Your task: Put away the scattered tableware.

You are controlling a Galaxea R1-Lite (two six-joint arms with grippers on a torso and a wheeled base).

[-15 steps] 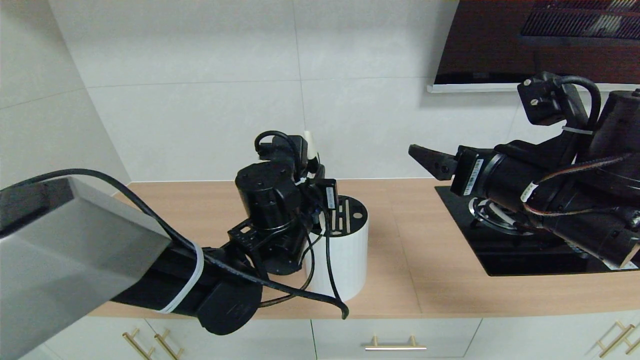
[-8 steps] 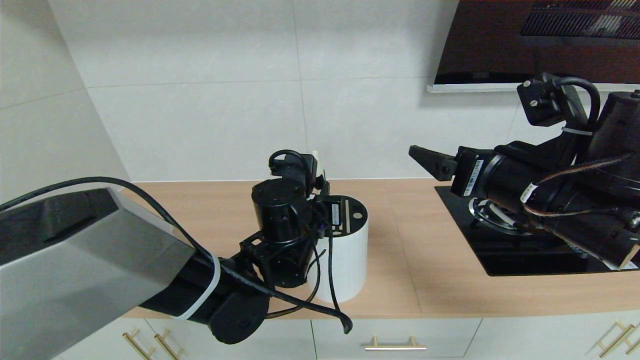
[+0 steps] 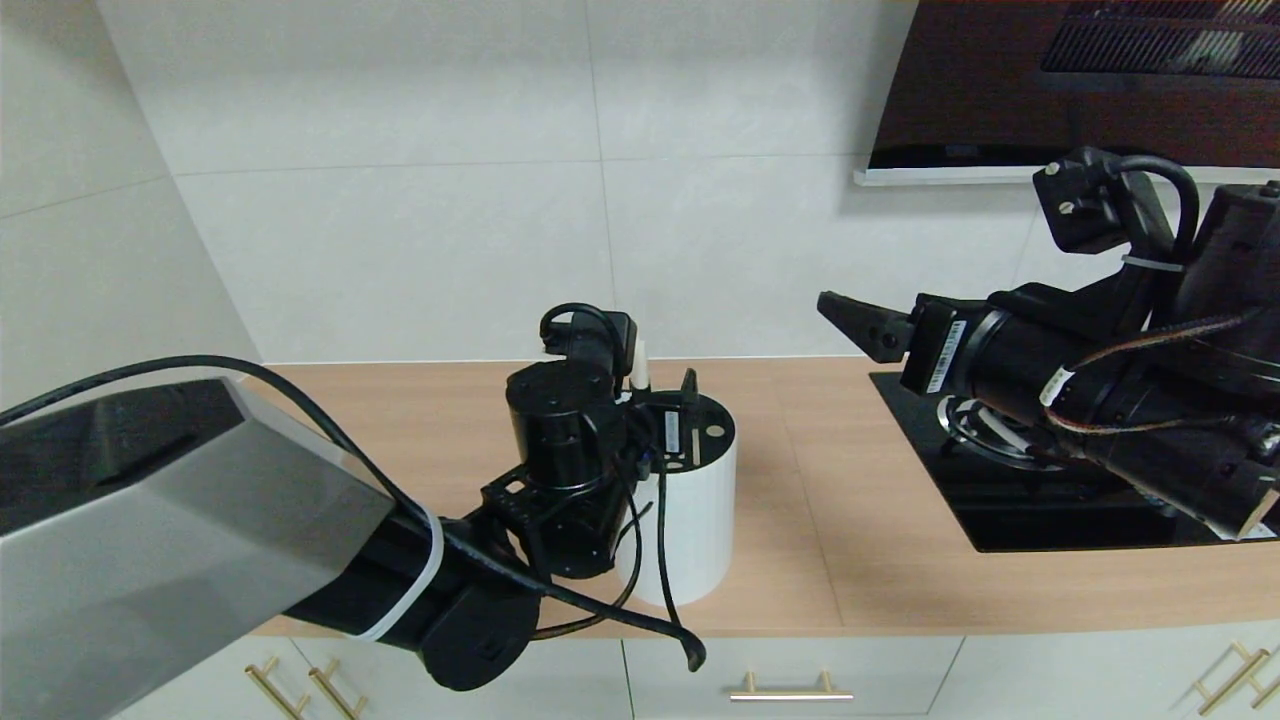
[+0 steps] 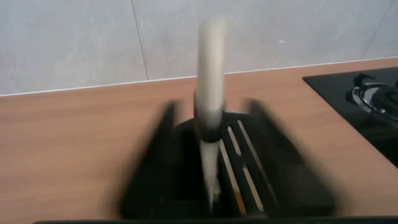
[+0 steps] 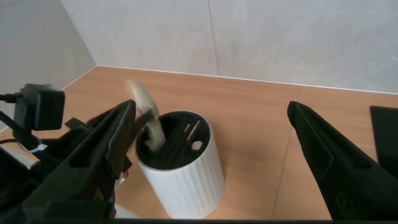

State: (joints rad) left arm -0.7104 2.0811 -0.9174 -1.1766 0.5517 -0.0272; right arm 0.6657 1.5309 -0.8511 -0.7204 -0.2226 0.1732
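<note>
The left gripper [image 4: 211,115], its jaws spread clear of the cream-handled utensil [image 4: 210,62] standing in the white holder [image 3: 690,520] at mid-frame on the worktop [image 3: 850,560], probably needed to lift straight up, lest a finger snag the handle or tip the holder.

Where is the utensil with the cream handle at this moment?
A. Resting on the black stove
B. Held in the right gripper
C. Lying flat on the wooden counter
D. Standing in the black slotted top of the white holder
D: the cream-handled utensil sticks up out of the black slotted top of the white holder, between the spread fingers of the left gripper, which do not close on it.
</note>
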